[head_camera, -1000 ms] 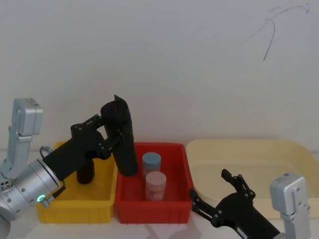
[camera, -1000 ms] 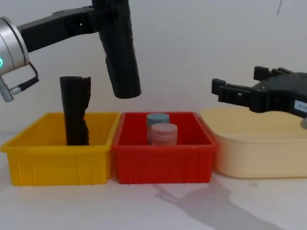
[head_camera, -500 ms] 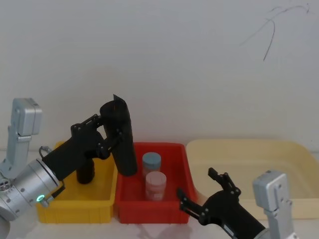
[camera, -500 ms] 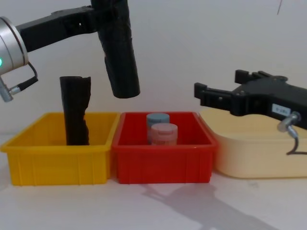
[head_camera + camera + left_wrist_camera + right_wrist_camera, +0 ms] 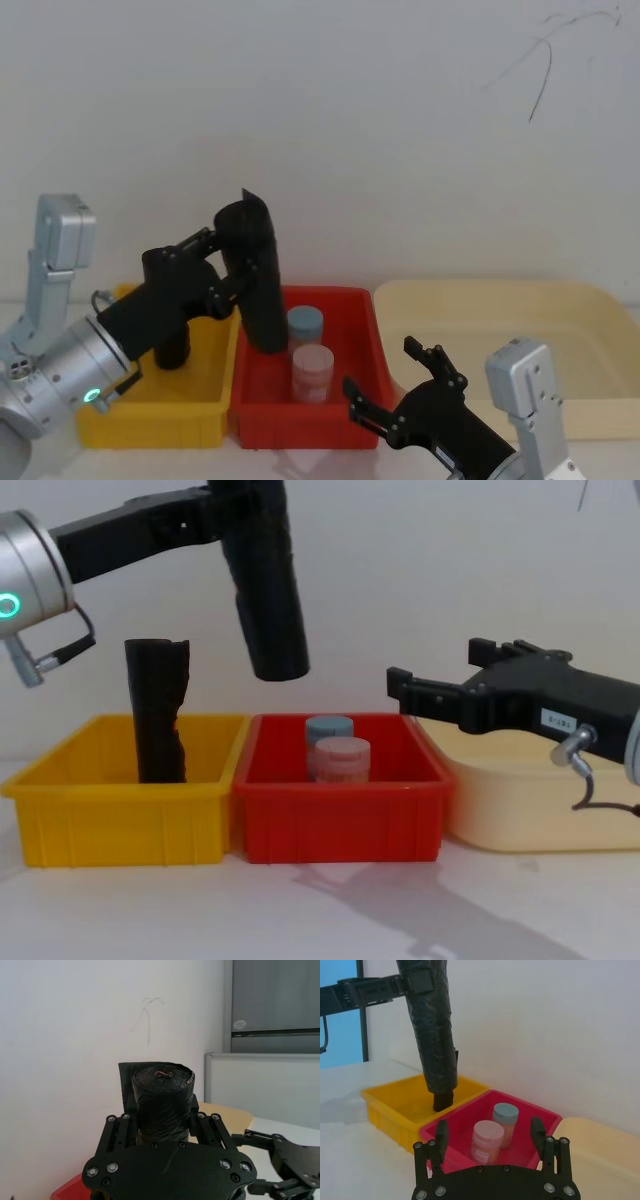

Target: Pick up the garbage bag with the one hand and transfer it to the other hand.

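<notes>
Chest view has the left gripper clamped on the top of the garbage bag, which hangs tilted above the red bin, while the right gripper, spread open nearby and seemingly level with its bottom end, should close round the bare lower half before the left lets go.

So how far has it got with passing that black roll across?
Pickup looks done: the left gripper holds the garbage bag in the air. In hand: the right gripper is open and pointed at it, a gap between them. Left: the right closing on the bag and the left letting go.
</notes>
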